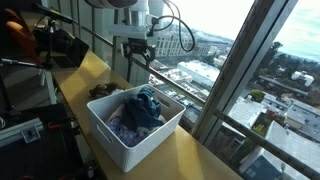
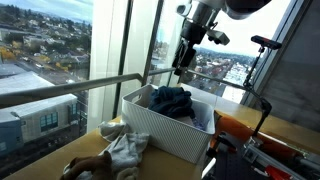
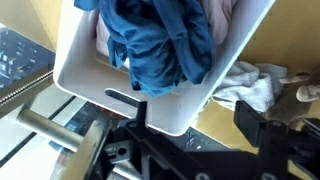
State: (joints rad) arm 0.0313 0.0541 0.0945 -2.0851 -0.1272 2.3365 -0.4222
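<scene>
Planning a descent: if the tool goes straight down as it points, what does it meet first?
Probably the blue cloth heaped in the white bin. The tool hangs near the bin's window-side rim, so that rim could come first; depth is unclear.

Opposite exterior views share bin [image 1: 108, 135]; wrist overhead, close.

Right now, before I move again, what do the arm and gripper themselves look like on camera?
The arm has rounded white links, with a darker joint higher up in an exterior view. The gripper is black and boxy, ending in two slim black fingers. Thin black cables loop loosely beside the wrist. No markings are legible in any view.
</scene>
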